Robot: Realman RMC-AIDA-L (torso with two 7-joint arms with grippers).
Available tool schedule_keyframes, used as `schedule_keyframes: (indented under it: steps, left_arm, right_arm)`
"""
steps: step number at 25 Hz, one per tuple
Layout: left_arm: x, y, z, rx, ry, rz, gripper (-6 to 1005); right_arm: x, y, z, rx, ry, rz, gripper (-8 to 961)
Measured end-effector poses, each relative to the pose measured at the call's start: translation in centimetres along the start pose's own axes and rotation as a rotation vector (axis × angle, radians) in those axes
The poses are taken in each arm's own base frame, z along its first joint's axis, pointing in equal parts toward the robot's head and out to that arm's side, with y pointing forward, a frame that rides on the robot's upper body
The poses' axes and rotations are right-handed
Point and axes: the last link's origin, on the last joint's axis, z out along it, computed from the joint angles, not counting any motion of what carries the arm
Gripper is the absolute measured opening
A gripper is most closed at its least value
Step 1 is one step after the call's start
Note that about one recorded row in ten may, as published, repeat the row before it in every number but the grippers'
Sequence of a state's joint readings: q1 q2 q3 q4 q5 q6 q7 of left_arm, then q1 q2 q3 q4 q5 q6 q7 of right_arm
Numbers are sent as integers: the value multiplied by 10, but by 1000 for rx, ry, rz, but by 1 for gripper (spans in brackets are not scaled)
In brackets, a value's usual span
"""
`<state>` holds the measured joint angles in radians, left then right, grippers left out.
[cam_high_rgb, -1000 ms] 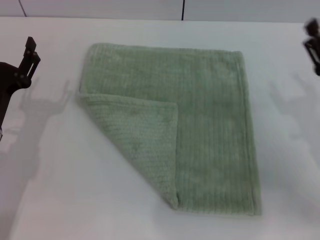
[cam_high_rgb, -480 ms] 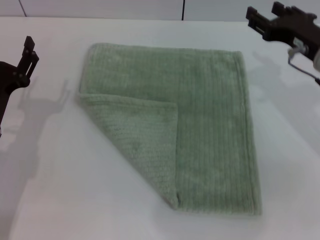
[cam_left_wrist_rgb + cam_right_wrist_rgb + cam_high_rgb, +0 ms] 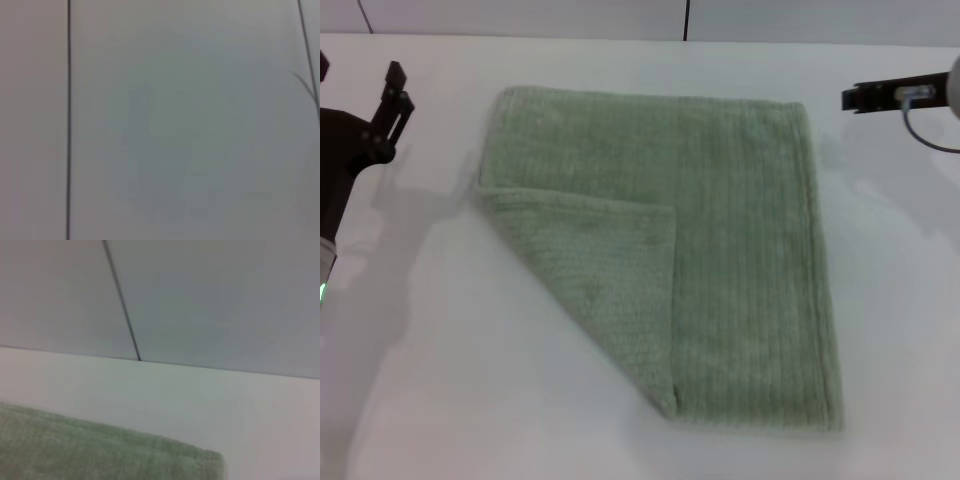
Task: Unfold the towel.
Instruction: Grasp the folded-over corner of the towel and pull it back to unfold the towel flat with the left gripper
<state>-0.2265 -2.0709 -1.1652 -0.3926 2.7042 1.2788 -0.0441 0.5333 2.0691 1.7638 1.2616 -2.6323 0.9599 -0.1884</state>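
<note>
Green towel [image 3: 740, 250], corner folded under-side-up

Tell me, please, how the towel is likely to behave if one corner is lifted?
The towel will probably droop rather than stay flat: its near-left corner already lies folded over itself. It looks light but plush. Its ribbed terry surface should grip, so it would likely drag on the table rather than slide.

A lab-like setup: bare white table [image 3: 620, 60], plain panelled wall [image 3: 210, 300].
</note>
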Motion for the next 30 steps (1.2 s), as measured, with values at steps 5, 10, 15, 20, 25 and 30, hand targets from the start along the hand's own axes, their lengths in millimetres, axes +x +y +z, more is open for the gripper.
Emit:
schedule_keyframes:
  steps: [5,10,15,20,25,30]
  left_arm:
    - [1,12,17,-34,-41,-37,785]
    - [14,42,49,-133,-164,-37,784]
    - [40,56,74,-180,-320,-12,779]
    - [69,72,85,-267,-538,78,767]
    - [94,99,79,-410,-651,220,756]
    - [105,121,74,-527,-721,286,745]
  right_arm:
    - [-7,5,4,-10,5,-9,144]
    - [-7,8,11,-17,43,-11,21]
    - [-8,10,13,-20,58,-21,-1]
    - [-9,4,14,-10,63,-9,-1]
    - [-14,1,21,-13,86,-26,0]
    - [-22,7,23,-19,71,-48,0]
